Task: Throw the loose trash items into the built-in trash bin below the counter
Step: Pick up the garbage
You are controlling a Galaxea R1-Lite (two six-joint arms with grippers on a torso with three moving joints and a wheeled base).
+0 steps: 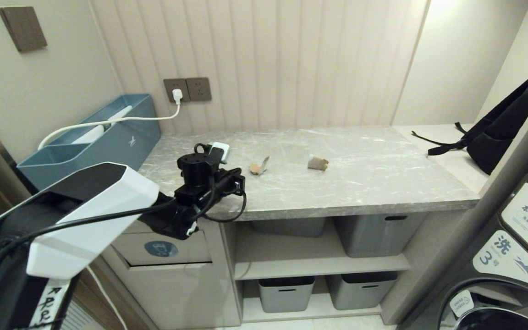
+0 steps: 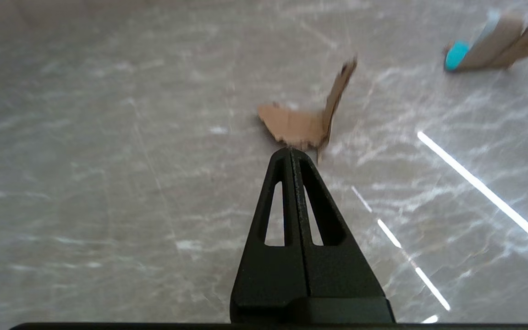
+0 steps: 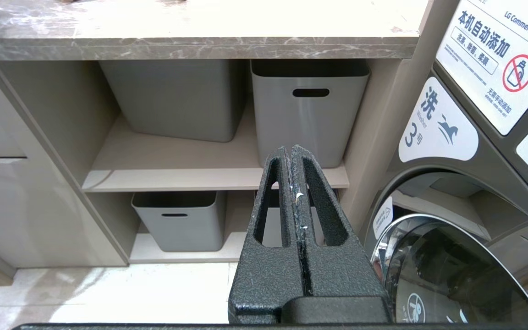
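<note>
The left claw (image 2: 291, 153) hangs over the marble-veined table (image 1: 374, 183), clenched on nothing, its tip pointing at the nearer scrap (image 2: 300, 121), a torn tan piece of card with one flap standing up, likely lining up for a pick. Beyond it lies a folded tan wrapper (image 2: 488, 48) with a turquoise end. The built-in trash bin (image 1: 163, 250), a beige flap with a blue oval sticker, sits below the table's left end. The right claw (image 3: 291, 153) is parked low, clenched and empty, facing the grey tubs (image 3: 310, 110).
</note>
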